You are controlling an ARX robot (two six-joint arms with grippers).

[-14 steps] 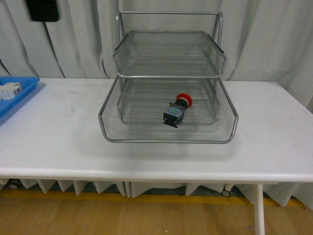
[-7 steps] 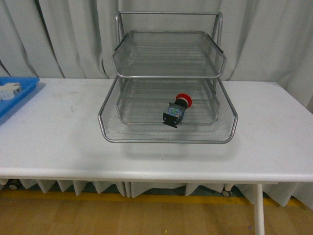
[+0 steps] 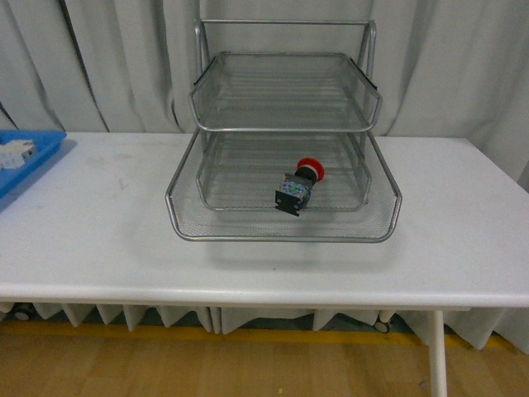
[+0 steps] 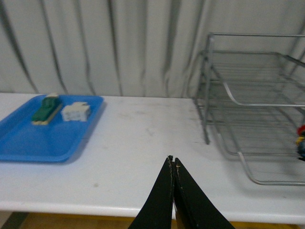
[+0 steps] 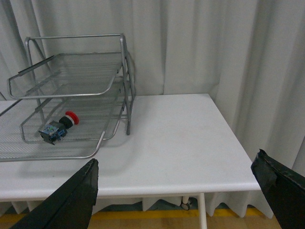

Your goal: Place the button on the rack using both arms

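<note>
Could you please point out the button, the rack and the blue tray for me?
button (image 3: 297,185): front view, on its body near the red cap.
rack (image 3: 281,239): front view, on the lowest tray's front rim.
blue tray (image 4: 45,140): left wrist view, on its bare floor.

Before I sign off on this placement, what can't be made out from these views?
Front view: the blue tray is cut by the left edge.
Left wrist view: the rack and the button are cut by the right edge; the green part and white part are blurred.
All views: the button's markings are too small.
</note>
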